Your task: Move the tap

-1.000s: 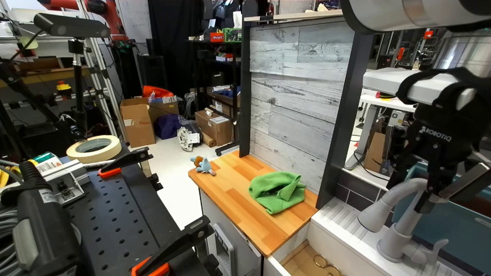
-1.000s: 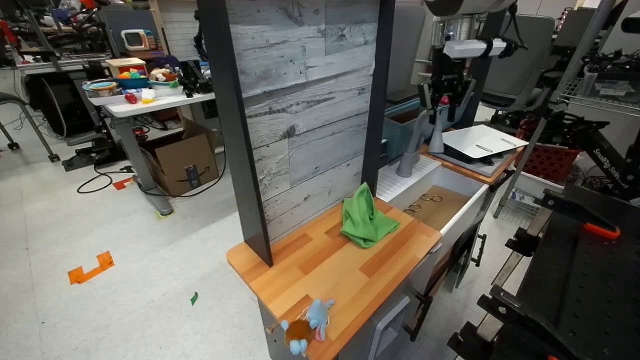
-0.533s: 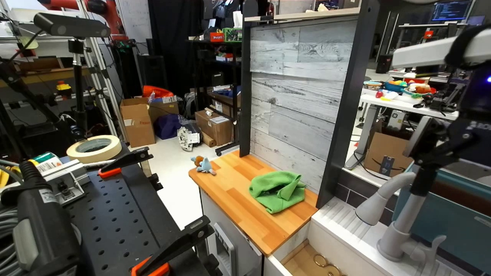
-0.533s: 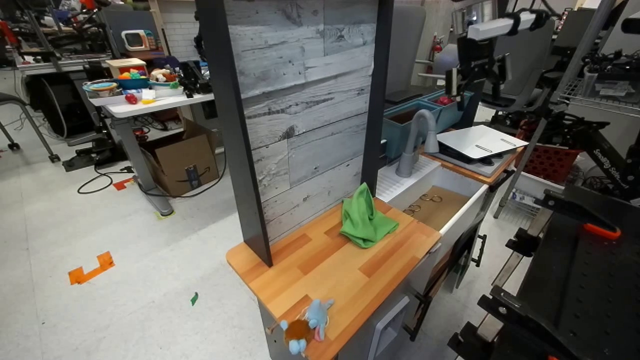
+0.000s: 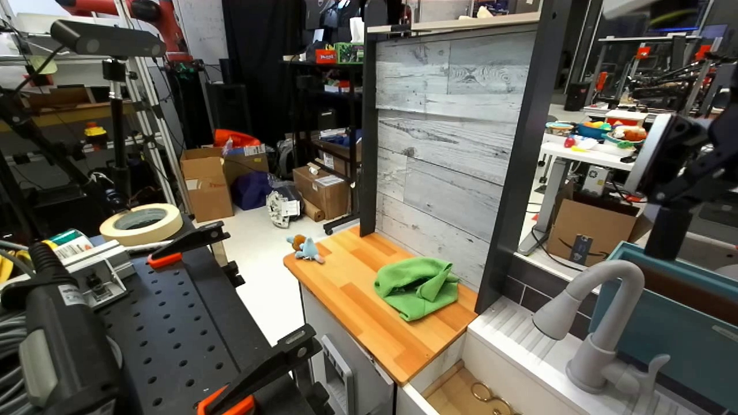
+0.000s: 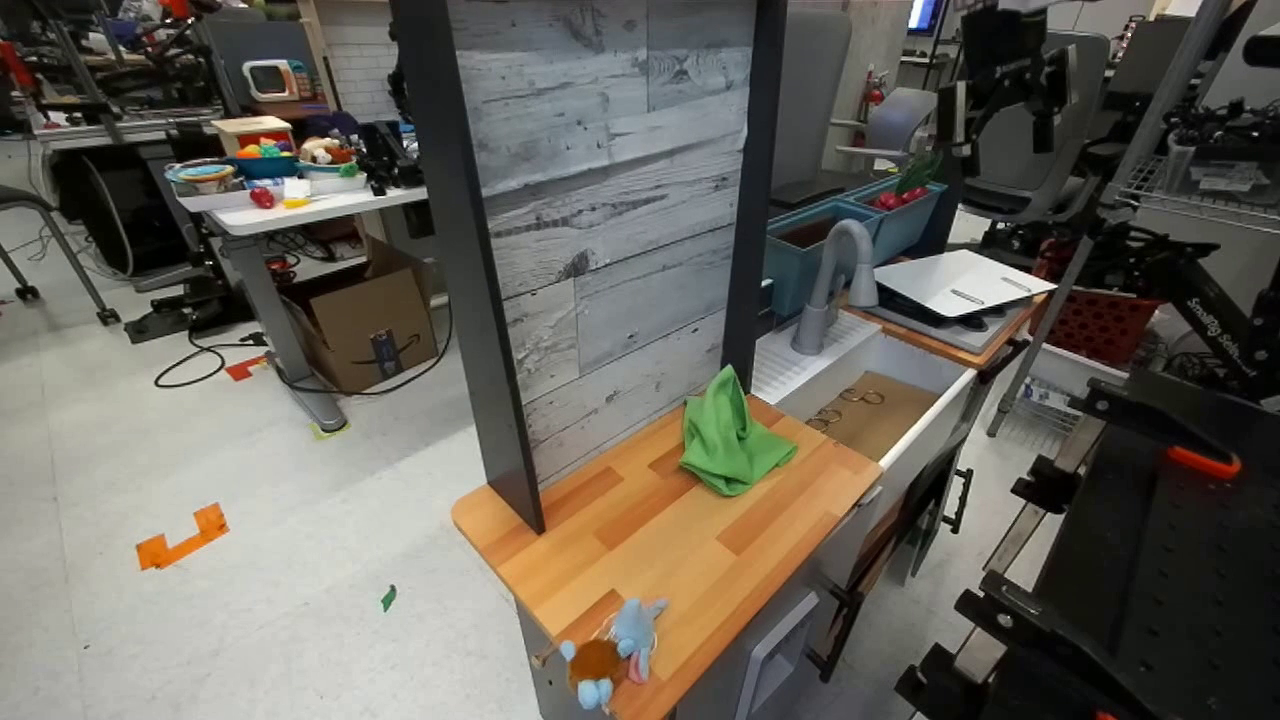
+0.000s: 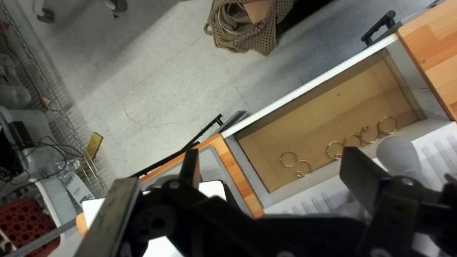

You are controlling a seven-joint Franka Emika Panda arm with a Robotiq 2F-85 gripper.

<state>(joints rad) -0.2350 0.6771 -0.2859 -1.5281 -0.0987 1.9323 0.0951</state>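
While tap stands, end effector aloft, spread

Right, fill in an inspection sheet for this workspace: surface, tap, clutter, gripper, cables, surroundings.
Surface: wooden counter adjoining a white sink with a ribbed drainboard.
Tap: stands upright by the basin, gooseneck arched, spout end facing down.
Clutter: crumpled green cloth and blue-and-brown plush on the counter; gold wire loops inside the sink; white board on the sink's opposite side.
Gripper: open, apart from the tap; nothing seen in its grasp.
Cables: grey cables bunched by the perforated bench; black cord on the floor by the white table.
Surroundings: teal planter near the tap, clamps at the bench edge, cardboard box below the table.
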